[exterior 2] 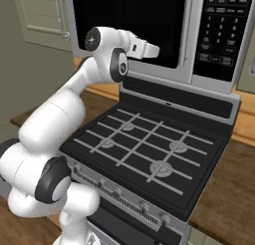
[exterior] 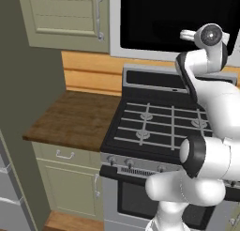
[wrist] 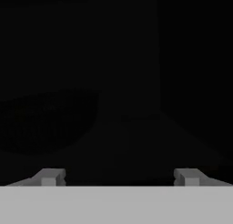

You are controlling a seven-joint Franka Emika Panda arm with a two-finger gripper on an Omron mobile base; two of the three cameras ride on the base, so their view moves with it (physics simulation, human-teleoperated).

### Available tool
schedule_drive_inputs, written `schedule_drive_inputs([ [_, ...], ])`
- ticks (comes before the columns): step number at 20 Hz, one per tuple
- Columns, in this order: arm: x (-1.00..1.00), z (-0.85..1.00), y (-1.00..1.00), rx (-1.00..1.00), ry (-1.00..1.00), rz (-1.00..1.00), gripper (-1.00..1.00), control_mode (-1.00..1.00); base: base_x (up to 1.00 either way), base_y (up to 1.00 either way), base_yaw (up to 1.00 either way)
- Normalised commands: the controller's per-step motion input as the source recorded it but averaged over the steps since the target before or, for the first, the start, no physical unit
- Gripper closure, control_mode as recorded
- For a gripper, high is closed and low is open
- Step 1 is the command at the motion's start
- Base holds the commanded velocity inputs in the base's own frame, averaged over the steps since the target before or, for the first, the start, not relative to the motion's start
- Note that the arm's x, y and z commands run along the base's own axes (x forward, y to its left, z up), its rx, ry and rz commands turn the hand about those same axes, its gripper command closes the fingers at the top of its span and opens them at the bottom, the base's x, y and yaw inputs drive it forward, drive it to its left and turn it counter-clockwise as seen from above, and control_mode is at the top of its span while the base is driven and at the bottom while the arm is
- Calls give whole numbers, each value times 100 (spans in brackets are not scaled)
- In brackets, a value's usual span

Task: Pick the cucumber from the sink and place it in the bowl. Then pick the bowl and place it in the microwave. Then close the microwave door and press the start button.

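1. Left base view: the microwave door, a black glass panel, fills the upper right of the frame above the stove; a wooden bench lies at centre left, and the arm's wrist is raised at upper right before the door.
2. Right base view: the door stands shut at the top, its keypad at upper right; the hand points at the glass.
3. Hand view: the pincer is spread wide, fingertips far apart, facing dark glass, pinching nothing.
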Motion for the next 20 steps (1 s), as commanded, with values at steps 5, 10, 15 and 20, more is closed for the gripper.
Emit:
schedule_drive_inputs([
  [5, 67, -16, -43, 10, -13, 13, -100, -100, 0, 0, 0],
  [10, -20, 11, -6, 4, -4, 9, -100, -100, 0, 0, 0],
  [15, -99, 37, 17, -2, 0, 0, -100, -100, 0, 0, 0],
  [20, -100, 13, 20, -5, -1, 0, 100, -100, 0, 0, 0],
])
